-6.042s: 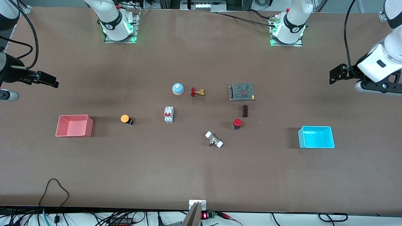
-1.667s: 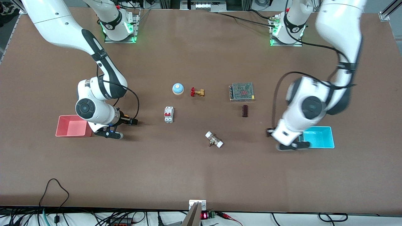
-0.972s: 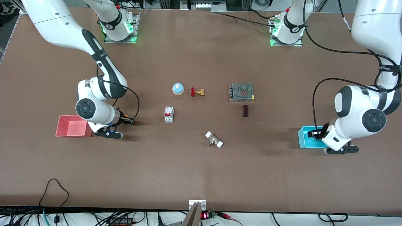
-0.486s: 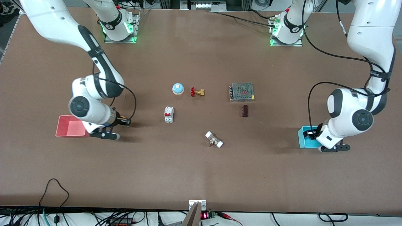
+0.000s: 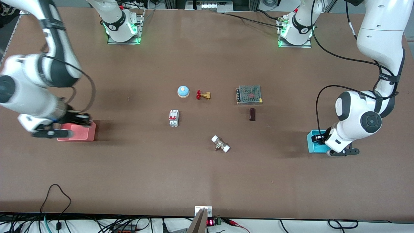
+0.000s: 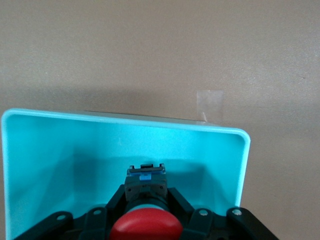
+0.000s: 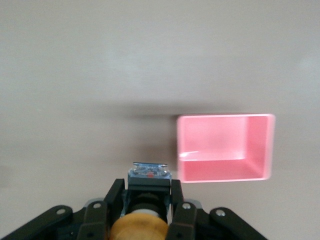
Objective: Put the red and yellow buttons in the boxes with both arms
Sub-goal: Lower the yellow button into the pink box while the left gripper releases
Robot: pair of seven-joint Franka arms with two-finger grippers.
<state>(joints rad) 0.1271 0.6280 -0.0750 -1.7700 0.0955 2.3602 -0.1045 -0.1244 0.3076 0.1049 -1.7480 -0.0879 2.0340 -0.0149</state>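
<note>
My left gripper (image 5: 318,138) is over the cyan box (image 5: 312,146) at the left arm's end of the table. In the left wrist view the gripper (image 6: 145,186) is shut on the red button (image 6: 145,227) and holds it over the inside of the cyan box (image 6: 50,150). My right gripper (image 5: 78,119) is in the air by the pink-red box (image 5: 86,134). In the right wrist view the gripper (image 7: 148,188) is shut on the yellow button (image 7: 139,226). The pink-red box (image 7: 225,170) lies empty ahead and to one side of it.
Mid-table stand a blue dome bell (image 5: 183,91), a brass valve (image 5: 203,95), a white circuit breaker (image 5: 173,118), a mesh-topped power supply (image 5: 248,94), a small dark block (image 5: 252,114) and a white-ended fitting (image 5: 220,144).
My right arm has lifted the yellow button off the table and swung it toward the pink-red box. My left arm has come down low over the cyan box with the red button.
</note>
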